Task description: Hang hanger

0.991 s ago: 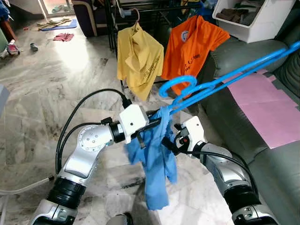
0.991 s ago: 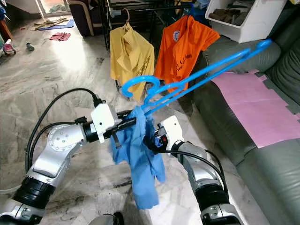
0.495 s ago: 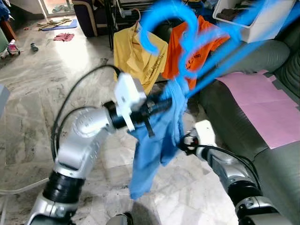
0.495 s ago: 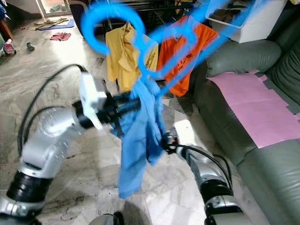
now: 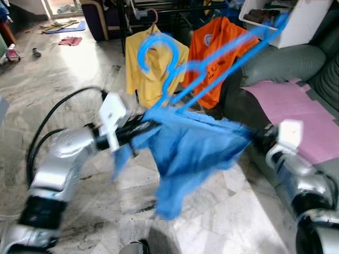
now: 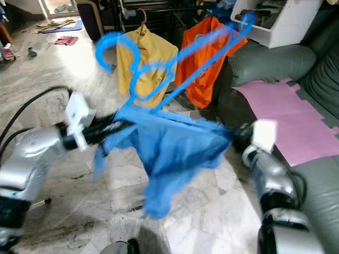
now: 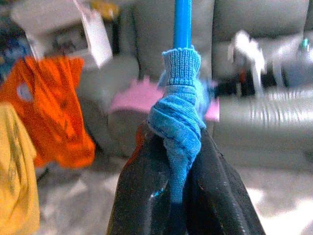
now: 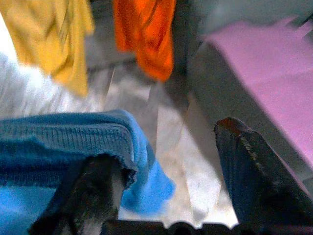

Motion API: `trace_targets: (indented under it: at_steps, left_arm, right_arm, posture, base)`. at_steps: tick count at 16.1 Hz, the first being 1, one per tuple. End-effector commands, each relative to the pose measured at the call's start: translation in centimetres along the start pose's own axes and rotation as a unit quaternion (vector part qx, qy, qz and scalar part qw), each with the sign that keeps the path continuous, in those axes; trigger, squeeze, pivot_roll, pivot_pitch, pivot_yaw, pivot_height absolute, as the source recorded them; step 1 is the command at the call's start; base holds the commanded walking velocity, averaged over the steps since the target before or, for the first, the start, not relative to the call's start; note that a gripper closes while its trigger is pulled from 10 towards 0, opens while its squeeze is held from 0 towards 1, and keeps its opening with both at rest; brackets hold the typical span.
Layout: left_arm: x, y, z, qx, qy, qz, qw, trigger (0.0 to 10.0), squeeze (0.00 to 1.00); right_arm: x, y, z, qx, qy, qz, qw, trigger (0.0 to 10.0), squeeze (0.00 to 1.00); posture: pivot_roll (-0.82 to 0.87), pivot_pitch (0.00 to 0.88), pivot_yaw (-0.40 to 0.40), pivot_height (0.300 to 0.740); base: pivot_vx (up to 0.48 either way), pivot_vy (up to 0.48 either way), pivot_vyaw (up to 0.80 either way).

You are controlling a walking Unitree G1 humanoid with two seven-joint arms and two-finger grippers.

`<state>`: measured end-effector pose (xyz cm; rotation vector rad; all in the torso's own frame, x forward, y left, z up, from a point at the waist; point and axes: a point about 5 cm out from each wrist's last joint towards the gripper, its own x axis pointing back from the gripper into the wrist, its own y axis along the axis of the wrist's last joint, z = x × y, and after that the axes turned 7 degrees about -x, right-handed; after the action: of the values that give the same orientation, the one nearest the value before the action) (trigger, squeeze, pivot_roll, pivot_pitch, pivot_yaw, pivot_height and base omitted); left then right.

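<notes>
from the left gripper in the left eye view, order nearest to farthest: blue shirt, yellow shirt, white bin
1. blue shirt, bunched in the left gripper.
2. yellow shirt, hanging on the rack behind.
3. white bin, far right, above the sofa.
</notes>
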<state>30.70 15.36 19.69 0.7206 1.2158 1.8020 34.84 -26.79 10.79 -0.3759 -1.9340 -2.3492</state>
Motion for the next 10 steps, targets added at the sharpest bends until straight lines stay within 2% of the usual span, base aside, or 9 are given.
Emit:
trace_targets:
  at_steps: [1,2,3,6,7,10]
  left_arm:
    - [1.9,-0.3,0.9,-0.011,0.026,0.007,1.0,0.0,0.0]
    - [2.1,-0.9,0.7,-0.003,0.024,0.015,1.0,0.0,0.0]
    - [2.6,-2.9,-0.7,0.019,0.002,0.04,0.999,0.0,0.0]
    - [2.7,-4.3,-2.3,0.036,-0.03,0.058,0.997,0.0,0.0]
    - [2.7,-4.6,-2.4,0.043,-0.029,0.058,0.997,0.0,0.0]
    - [2.9,-5.6,-3.0,0.027,-0.042,0.081,0.995,0.0,0.0]
  right_arm:
    - [0.5,3.4,-3.3,-0.017,-0.073,-0.05,0.996,0.0,0.0]
    - [0.5,4.4,-3.5,-0.016,-0.077,-0.065,0.995,0.0,0.0]
    - [0.2,8.7,-3.1,-0.02,-0.079,-0.126,0.989,0.0,0.0]
    - [-0.1,12.1,-1.6,-0.022,-0.058,-0.169,0.984,0.0,0.0]
    - [-0.2,12.7,-1.1,-0.022,-0.051,-0.176,0.983,0.0,0.0]
    - [-0.5,13.2,0.1,-0.016,-0.035,-0.182,0.983,0.0,0.0]
  posture:
    - [0.02,0.081,-0.032,0.74]
    - [0.01,0.079,-0.032,0.74]
    - [0.01,0.079,-0.032,0.74]
    - [0.0,0.076,-0.041,0.74]
    - [0.0,0.074,-0.043,0.74]
    - [0.0,0.075,-0.046,0.74]
  base:
    - [0.0,0.0,0.0]
    - [0.0,0.0,0.0]
    - [0.0,0.0,0.0]
    - [0.0,0.0,0.0]
    - [0.0,0.0,0.0]
    - [0.0,0.0,0.0]
